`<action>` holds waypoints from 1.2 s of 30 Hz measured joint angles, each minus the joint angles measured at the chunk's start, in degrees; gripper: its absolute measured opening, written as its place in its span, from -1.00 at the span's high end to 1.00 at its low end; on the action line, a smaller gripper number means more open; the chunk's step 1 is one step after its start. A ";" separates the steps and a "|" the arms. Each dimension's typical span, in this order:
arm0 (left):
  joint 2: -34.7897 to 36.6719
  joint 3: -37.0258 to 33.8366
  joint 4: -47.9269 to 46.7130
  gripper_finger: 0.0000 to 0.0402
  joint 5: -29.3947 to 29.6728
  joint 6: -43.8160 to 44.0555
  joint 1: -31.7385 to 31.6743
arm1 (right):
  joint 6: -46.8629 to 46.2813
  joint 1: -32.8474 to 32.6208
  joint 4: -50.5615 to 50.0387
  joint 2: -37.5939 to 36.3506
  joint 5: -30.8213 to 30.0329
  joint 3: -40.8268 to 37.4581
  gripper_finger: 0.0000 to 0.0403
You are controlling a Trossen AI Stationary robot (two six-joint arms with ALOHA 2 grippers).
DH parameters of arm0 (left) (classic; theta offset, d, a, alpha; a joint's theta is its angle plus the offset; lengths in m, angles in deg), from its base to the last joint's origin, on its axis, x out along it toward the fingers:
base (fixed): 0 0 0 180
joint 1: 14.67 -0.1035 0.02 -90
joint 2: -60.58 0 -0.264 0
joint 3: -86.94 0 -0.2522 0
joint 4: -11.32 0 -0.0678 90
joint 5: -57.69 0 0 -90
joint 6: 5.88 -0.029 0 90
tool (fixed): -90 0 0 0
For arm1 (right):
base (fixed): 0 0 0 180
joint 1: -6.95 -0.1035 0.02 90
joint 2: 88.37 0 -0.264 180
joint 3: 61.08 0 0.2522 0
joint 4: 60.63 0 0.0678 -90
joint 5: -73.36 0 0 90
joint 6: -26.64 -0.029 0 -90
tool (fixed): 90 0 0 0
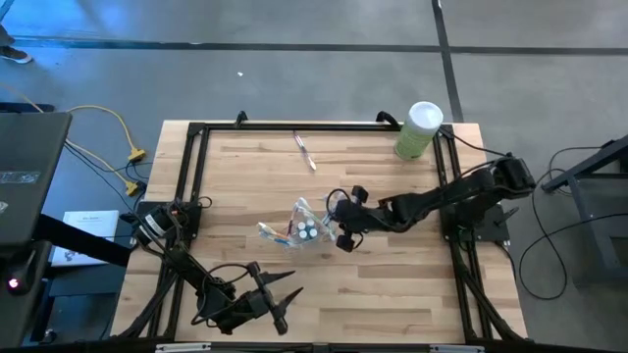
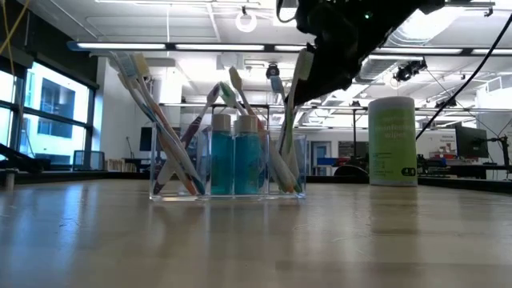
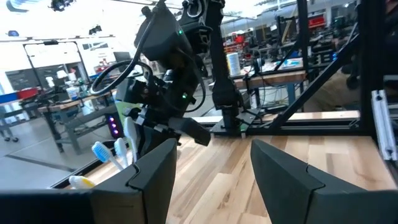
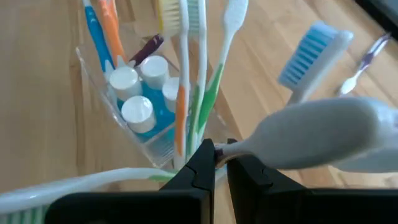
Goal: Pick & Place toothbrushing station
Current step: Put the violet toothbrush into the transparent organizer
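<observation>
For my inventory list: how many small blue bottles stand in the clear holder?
4, counted by white caps: the small blue bottles stand clustered mid-way in the clear holder, between the toothbrushes. One cap is partly covered; more may be hidden.

Robotics lab, workbenches (image 3: pixel 68 102), ceiling strip lights (image 2: pixel 168 46)

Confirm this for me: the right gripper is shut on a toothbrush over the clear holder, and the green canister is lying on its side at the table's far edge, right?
Not quite: the green canister stands upright, as the low view shows. The right gripper is indeed shut on a toothbrush over the clear holder.
</observation>
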 joint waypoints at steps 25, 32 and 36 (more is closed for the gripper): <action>4.59 0.04 0.36 0.00 7.88 -5.55 3.02 | 11.19 -2.78 2.00 -2.94 -2.80 4.90 0.09; 8.98 0.04 0.37 0.01 3.22 -16.95 1.20 | 20.26 -5.69 -1.04 -8.91 -3.23 7.97 0.12; 9.14 0.04 0.28 0.01 1.75 -29.62 -2.44 | 21.57 -5.88 -5.03 -12.20 -6.53 7.94 0.12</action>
